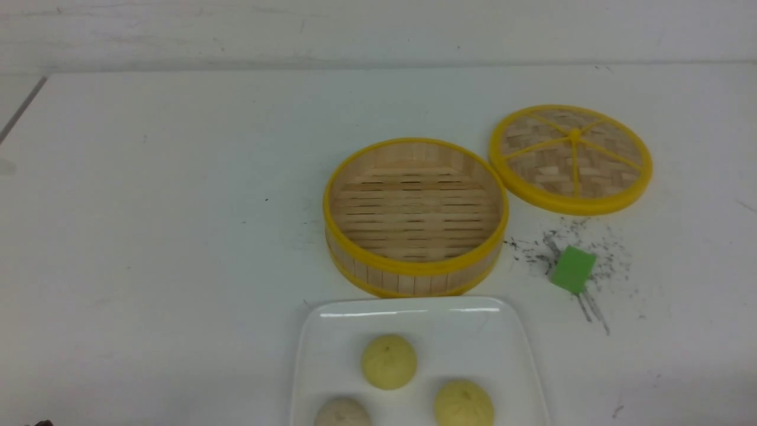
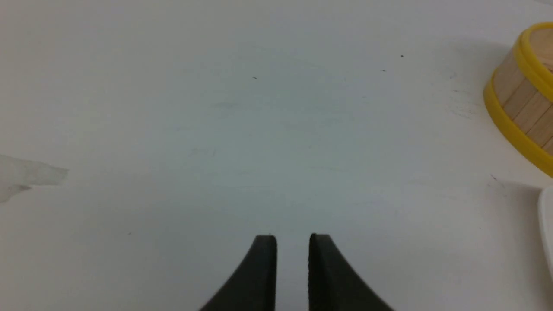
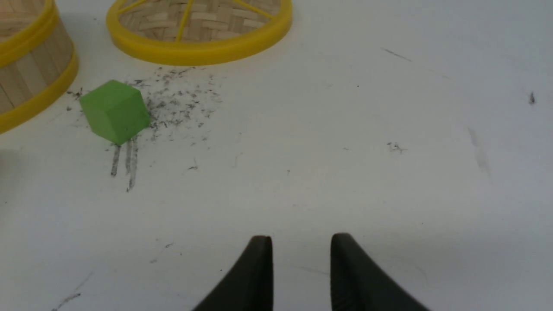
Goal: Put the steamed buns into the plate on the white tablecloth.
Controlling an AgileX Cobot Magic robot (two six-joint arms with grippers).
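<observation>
Three steamed buns lie in the white square plate (image 1: 414, 307) at the front centre of the white tablecloth (image 1: 177, 207): a pale yellow one (image 1: 388, 361), a second pale yellow one (image 1: 464, 403) and a greyish one (image 1: 342, 413), cut off by the frame's lower edge. Neither gripper shows in the front view. My left gripper (image 2: 293, 237) hovers over bare cloth, empty, with a narrow gap between its jaws. The plate's edge (image 2: 548, 224) lies off to its side. My right gripper (image 3: 301, 237) is also over bare cloth, empty, its jaws a little wider apart.
The empty yellow-rimmed bamboo steamer (image 1: 414, 269) stands just behind the plate and also shows in both wrist views (image 2: 522, 99) (image 3: 26, 65). Its woven lid (image 1: 571, 158) (image 3: 198, 26) lies at the back right. A green block (image 1: 572, 269) (image 3: 114, 110) sits among dark scuff marks.
</observation>
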